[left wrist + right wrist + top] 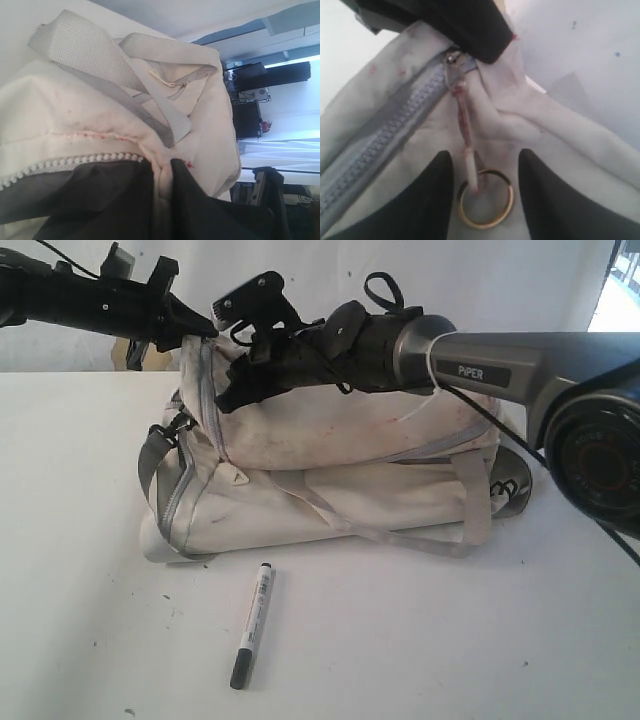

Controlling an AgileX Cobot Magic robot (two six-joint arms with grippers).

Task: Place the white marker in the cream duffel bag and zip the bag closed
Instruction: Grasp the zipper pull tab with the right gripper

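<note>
White marker lies low centre on the bench. Left hand pinches the cream duffel bag; right hand is open around its ring.

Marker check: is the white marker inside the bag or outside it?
Outside. The white marker lies flat on the table in front of the cream duffel bag, apart from it.

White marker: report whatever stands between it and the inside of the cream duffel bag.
The grey zipper on the cream duffel bag looks meshed shut in the right wrist view; the white marker lies on the table in front.
</note>
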